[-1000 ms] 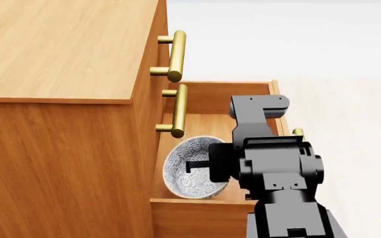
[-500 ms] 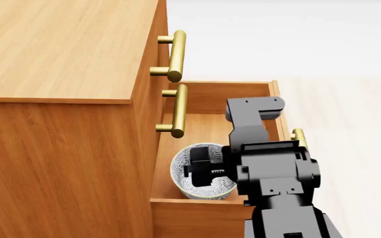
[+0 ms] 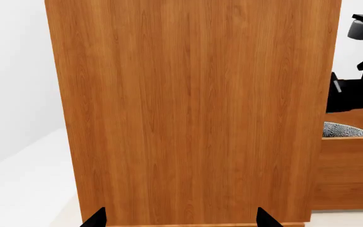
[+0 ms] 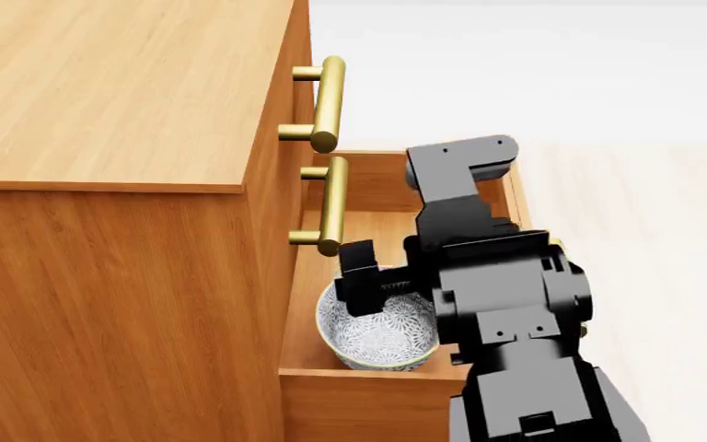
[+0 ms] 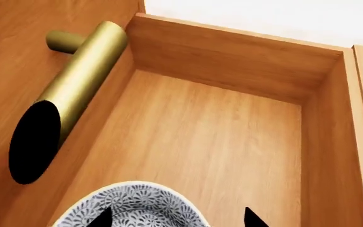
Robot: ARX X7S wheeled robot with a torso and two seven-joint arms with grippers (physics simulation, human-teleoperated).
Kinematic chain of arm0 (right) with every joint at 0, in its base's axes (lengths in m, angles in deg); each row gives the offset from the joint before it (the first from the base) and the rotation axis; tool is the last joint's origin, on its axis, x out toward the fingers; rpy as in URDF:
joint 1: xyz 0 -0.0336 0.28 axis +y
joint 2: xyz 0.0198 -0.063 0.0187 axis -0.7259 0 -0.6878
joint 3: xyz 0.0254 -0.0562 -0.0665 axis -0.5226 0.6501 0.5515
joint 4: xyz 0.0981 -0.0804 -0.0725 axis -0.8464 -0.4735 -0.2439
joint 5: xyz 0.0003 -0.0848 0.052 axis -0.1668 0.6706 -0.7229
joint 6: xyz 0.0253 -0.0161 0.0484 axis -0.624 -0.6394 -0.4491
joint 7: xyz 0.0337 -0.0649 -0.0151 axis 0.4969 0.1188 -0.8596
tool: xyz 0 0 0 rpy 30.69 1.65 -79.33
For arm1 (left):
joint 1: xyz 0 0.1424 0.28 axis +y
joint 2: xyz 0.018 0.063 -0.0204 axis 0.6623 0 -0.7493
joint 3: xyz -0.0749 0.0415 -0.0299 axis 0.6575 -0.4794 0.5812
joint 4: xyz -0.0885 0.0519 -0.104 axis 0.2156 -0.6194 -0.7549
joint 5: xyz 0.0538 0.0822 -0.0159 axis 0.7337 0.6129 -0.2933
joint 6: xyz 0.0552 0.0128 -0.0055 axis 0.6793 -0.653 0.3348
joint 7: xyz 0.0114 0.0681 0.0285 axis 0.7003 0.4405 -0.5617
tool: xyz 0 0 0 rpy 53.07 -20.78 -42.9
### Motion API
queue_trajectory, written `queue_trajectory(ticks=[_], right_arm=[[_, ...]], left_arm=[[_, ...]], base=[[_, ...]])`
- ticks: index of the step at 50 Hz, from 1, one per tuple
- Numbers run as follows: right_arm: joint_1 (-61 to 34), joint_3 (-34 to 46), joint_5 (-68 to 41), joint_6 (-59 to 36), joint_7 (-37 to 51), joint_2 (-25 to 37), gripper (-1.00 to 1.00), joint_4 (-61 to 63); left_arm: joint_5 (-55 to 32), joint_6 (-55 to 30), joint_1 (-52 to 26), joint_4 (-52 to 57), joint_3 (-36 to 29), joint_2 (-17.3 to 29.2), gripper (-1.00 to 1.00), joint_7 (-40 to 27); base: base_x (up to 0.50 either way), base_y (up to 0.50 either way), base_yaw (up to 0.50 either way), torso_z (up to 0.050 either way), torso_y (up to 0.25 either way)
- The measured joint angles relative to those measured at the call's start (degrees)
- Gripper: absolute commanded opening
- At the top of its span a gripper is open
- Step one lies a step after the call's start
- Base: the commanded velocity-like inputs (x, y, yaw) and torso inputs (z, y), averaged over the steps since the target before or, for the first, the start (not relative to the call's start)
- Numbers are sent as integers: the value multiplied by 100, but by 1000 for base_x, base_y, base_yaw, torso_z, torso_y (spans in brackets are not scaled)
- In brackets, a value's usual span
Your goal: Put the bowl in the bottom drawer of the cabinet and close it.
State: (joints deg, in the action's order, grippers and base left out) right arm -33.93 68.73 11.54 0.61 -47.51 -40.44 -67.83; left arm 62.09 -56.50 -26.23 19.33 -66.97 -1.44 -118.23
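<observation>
The bowl [image 4: 378, 339] sits upright in the near end of the bottom drawer [image 4: 393, 226], which stands pulled out from the cabinet [image 4: 108, 120]. The right gripper [image 4: 360, 276] hangs just above the bowl's far rim, jaws spread and empty, both tips apart in the right wrist view. The left gripper [image 3: 180, 218] faces the cabinet's plain side, jaws wide, holding nothing. Placement appears done; the next move calls for lifting the right arm clear, then pushing the drawer front shut. No brand, label or writing is legible.
</observation>
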Motion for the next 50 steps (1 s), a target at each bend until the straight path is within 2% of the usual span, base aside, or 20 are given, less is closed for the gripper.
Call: queue_trajectory(ticks=[38,50], right_arm=[[-451,34,291,111,-60,265,100,56],[-168,-50,260,-235,12,543,100,844]], left_arm=[[-18,3,-17,-1,-34,28,100,-43],[-15,13,-17,-8,-45,39,100,-56]], base=[[0,0,0,0,0],[0,0,0,0,0]])
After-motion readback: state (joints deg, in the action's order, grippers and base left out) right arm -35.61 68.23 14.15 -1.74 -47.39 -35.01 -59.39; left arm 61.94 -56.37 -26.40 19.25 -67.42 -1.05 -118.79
